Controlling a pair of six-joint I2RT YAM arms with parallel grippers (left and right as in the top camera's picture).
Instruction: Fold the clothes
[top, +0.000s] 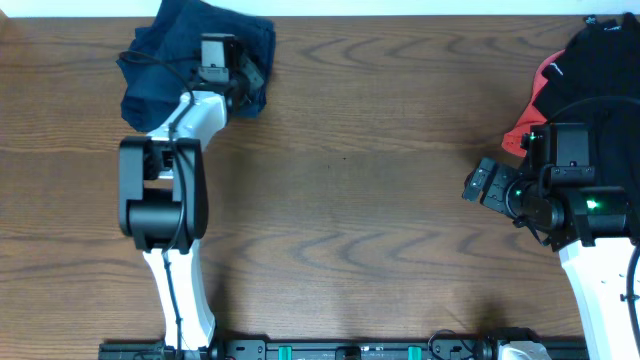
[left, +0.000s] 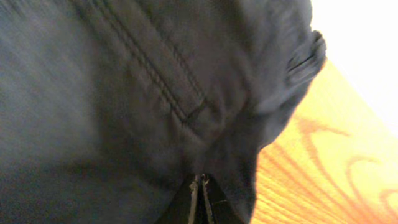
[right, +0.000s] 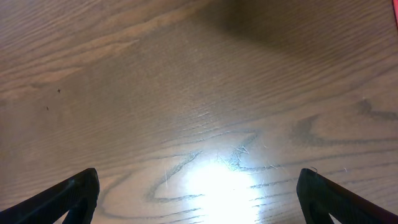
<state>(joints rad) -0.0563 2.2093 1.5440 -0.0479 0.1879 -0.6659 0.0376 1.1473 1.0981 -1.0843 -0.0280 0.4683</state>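
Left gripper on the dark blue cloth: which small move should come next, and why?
Probably move the left gripper left over the navy garment. The left gripper looks shut on its fabric, the garment lies bunched at the far edge, and the right gripper is open and holds nothing.

I see soft, matt navy cloth (left: 124, 93) with stitched seams on a smooth, faintly glossy, grained wooden table (right: 199, 93).
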